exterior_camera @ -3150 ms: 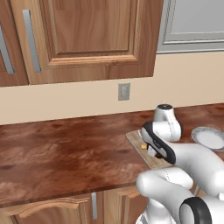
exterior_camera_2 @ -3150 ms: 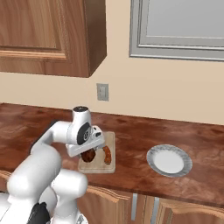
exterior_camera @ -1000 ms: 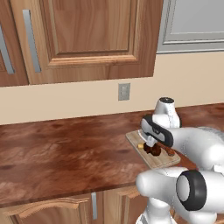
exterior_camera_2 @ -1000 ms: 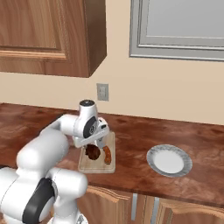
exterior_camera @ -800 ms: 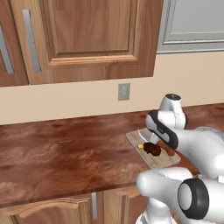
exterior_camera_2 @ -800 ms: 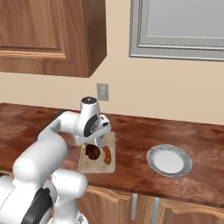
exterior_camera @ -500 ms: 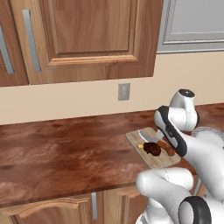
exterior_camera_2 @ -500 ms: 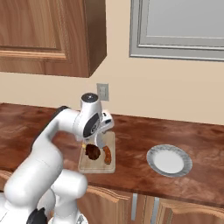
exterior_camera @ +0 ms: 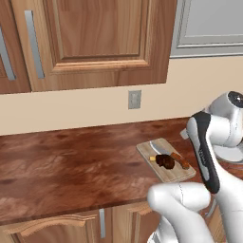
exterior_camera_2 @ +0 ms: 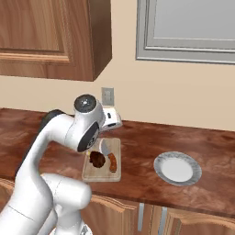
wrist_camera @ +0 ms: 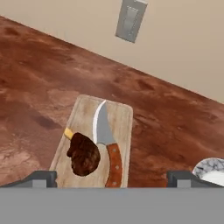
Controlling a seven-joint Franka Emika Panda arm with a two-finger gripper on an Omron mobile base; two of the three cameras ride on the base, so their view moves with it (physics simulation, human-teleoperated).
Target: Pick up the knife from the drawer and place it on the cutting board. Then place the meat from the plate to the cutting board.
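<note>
Jaws spread wide and empty above the cutting board (wrist_camera: 94, 144).
Below them, knife (wrist_camera: 106, 142) and meat (wrist_camera: 83, 154) lie touching on it; plate (exterior_camera_2: 177, 168) sits well off to one side on the tabletop (exterior_camera: 66, 161).

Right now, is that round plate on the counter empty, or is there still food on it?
Empty. The plate shows a bare white centre inside its grey rim; the meat lies on the cutting board beside the knife.
</note>
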